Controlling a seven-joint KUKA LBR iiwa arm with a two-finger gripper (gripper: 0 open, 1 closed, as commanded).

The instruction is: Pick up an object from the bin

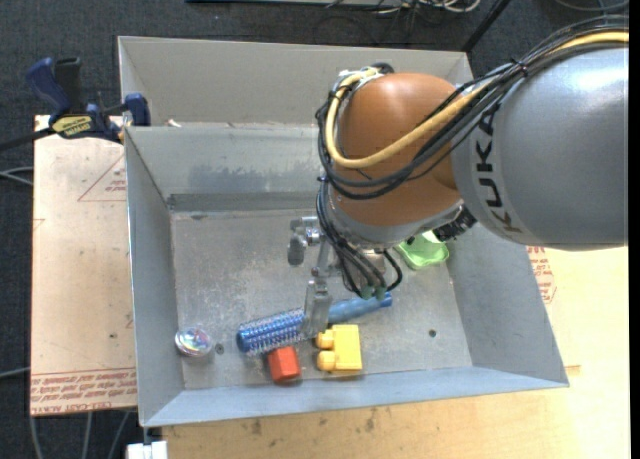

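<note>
One brush (268, 331), one block (341, 349), one cylinder (284, 364)

The only lettering I can read from here is dark "KUK", the start of the maker's name, on the grey arm (560, 147)

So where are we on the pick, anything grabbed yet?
Done: the gripper is low in the bin, near its front wall, tip by the blue brush and beside the yellow block. In hand: nothing visibly held. Left: the grasp and lift; brush, block and red cylinder lie on the floor.
</note>
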